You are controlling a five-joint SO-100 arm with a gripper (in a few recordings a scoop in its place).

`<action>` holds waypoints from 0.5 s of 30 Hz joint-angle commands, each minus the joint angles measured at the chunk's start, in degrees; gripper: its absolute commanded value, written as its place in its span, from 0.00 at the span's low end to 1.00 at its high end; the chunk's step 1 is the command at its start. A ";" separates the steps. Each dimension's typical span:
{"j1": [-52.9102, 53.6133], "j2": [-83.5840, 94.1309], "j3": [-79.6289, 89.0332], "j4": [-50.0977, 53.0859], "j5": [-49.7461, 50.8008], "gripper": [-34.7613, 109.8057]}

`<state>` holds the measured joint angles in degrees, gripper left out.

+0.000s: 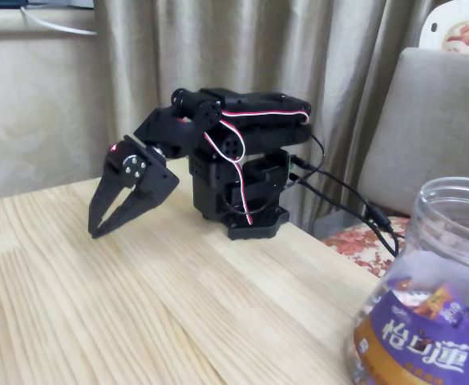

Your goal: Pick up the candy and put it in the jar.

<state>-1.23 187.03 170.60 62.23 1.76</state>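
Observation:
The black arm is folded low over its base [242, 196] at the back of the wooden table [138, 305]. Its gripper [98, 233] points down and to the left, fingertips close to the tabletop, jaws nearly together with nothing between them. The jar [426, 297] stands at the lower right corner of the fixed view, clear plastic with a wide open mouth and a purple and brown-orange label with white characters; wrapped sweets show through its wall. The candy is in the jar.
Black cables [354, 200] run from the arm's base off the table's right edge. A grey chair back [434, 120] stands behind the table on the right, and curtains [242, 48] hang behind the arm.

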 commanded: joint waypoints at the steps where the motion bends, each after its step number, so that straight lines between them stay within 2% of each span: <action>1: -0.35 1.14 -0.18 2.11 0.88 0.24; 9: 3.16 1.14 -0.26 2.29 3.87 0.24; 15: -2.20 1.14 -0.62 3.60 0.26 0.24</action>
<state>-1.32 187.73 170.68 64.25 2.29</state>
